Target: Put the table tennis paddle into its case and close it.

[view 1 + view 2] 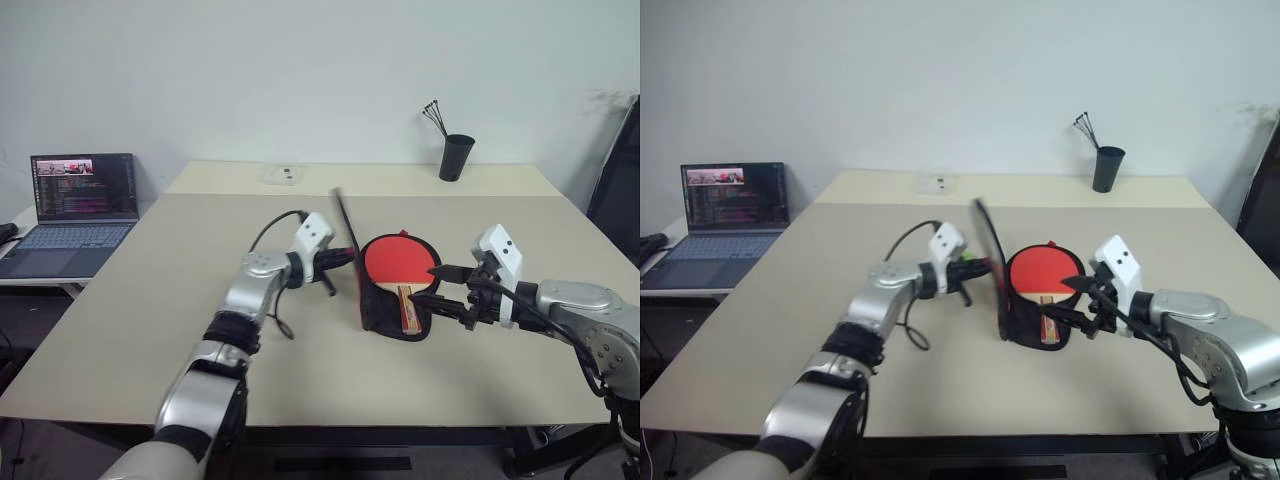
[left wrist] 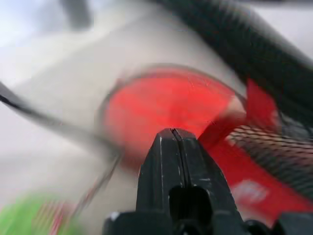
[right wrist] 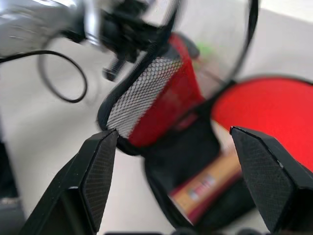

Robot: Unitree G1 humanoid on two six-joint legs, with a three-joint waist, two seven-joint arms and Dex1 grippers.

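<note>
The table tennis paddle lies inside the open case at mid-tabletop, red face toward twelve o'clock and handle toward six, so the long axis runs away from the robot. The case's flap stands up on edge at the paddle's nine o'clock side, pinched in the fully closed left claw, and judging by this it must swing over toward three o'clock. The right claw hangs spread wide and empty at three o'clock, beside the handle.
</note>
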